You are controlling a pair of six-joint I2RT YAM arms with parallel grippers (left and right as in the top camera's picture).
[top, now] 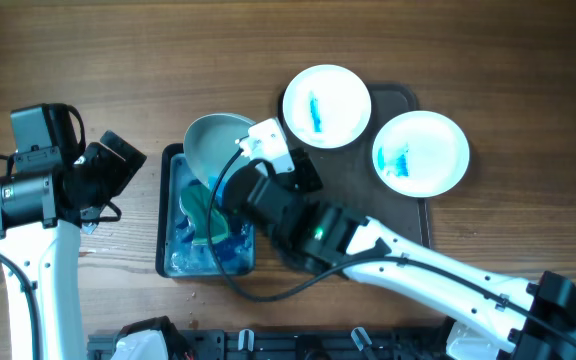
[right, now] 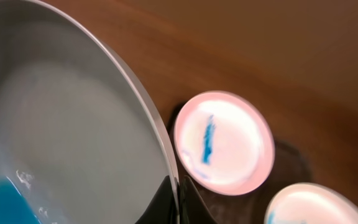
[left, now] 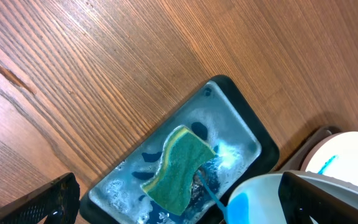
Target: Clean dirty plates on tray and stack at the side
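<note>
1. Bench [top: 118, 60]: a wood-grain surface that carries every item listed below.
2. Tray [top: 420, 215]: dark brown with rounded corners. It lies on the bench on the overhead view's right, just beside the tub, and the right arm crosses its near edge.
3. Plate A [top: 326, 105]: white and round, flat on the tray's far corner nearest the tub. It has a narrow blue streak at its centre.
4. Plate B [top: 421, 152]: white, flat on the tray and just beside plate A, with a broader blue smear on one side.
5. Plate C [top: 213, 145]: off the tray and tilted steeply above the far end of the tub. The right wrist view shows a blue patch at its lower edge.
6. Right gripper [top: 253, 150]: its jaws are clamped on the rim of plate C.
7. Tub [top: 165, 220]: small, black and rectangular, holding foamy liquid tinted blue.
8. Sponge [left: 176, 168]: green with a wavy outline. It lies in the tub, below plate C.
9. Left gripper [top: 118, 165]: held above bare bench on the tub's side away from the tray. Its jaws stand wide apart, gripping nothing.
</note>
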